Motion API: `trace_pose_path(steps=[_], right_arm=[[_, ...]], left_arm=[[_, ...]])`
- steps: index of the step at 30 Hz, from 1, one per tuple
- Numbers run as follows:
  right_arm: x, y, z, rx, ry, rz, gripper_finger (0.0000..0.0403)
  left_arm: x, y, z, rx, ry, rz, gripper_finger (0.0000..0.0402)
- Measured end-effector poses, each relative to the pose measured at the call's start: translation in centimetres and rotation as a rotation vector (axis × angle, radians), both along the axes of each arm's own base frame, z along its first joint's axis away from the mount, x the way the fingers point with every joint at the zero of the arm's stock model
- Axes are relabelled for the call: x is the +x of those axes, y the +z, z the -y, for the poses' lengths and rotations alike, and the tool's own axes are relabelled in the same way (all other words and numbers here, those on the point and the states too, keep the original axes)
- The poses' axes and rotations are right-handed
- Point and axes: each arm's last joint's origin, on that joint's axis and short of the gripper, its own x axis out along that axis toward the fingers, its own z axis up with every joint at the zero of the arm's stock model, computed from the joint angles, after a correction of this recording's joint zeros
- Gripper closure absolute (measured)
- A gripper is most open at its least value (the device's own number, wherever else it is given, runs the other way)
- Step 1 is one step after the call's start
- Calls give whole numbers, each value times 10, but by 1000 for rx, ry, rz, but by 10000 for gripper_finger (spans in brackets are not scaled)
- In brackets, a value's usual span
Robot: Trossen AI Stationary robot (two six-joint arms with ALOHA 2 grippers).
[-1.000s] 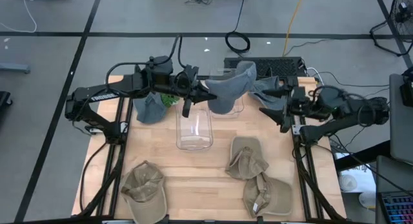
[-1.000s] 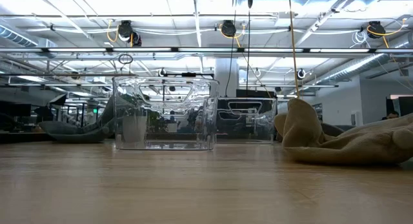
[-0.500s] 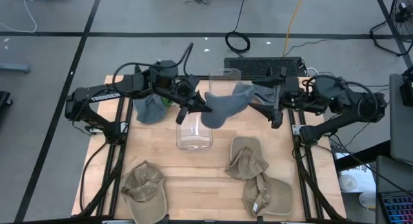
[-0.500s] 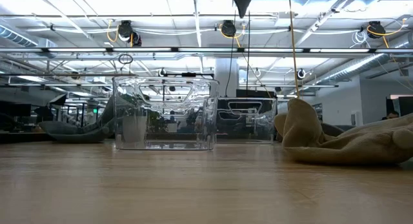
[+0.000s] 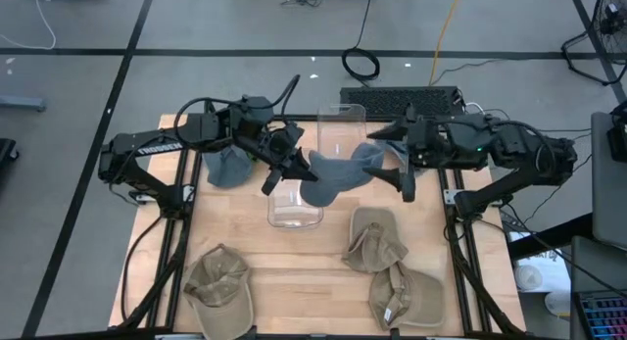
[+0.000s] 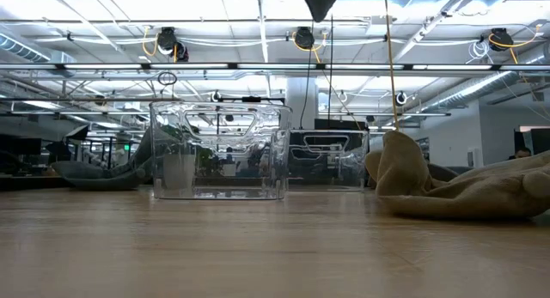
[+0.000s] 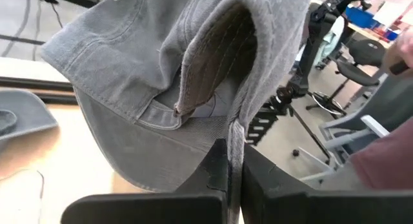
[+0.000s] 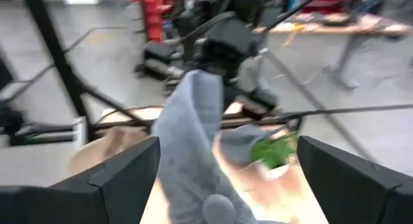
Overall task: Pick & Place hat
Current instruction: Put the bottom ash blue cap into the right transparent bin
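Writing: white lettering runs along the left arm's upper link [image 5: 157, 144], centre-left of the high view; too small to read with certainty. No other legible text.

Grey cap [image 5: 338, 173]: held in the air at centre of the high view, above the clear plastic bin [image 5: 294, 198] and just beside a second clear bin [image 5: 340, 124] toward the upper centre. Long axis runs roughly left to right across the frame, sagging toward lower left. In the left wrist view the cap [image 7: 187, 88] fills the frame, brim edge down, inner seam and sweatband showing.

Left gripper [image 5: 294, 169]: left of centre in the high view, jaws pinched shut on the cap's fabric edge; the wrist view shows cloth clamped between the two fingers [image 7: 216, 172].

Right gripper [image 5: 400, 169]: right of centre, jaws spread wide, fingers standing on either side of the cap's right end without clamping it; right wrist view shows the grey cloth [image 8: 193, 140] between the spread fingers [image 8: 122, 179].

Elsewhere on the wooden table [image 5: 294, 281]: another grey cap [image 5: 227, 167] at left; three tan caps, lower left [image 5: 220, 286], lower right [image 5: 374, 242] and [image 5: 404, 299].
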Motion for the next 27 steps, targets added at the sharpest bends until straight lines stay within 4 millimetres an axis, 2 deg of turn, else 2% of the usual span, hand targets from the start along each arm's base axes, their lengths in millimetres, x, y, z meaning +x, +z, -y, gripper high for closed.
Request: trace_pose_path(steps=[8, 15, 21, 27], right_arm=[[7, -14, -4, 74, 77, -123, 48], [9, -16, -7, 76, 84, -132, 59], [11, -17, -7, 75, 85, -140, 94], [16, -26, -9, 71, 104, -213, 151]], left_arm=[[-1, 0, 1, -12, -30, -5, 394], [-2, -3, 2, -26, -48, -33, 394], [-2, -4, 2, -28, -48, -42, 394], [-2, -3, 2, -30, -47, -43, 394]])
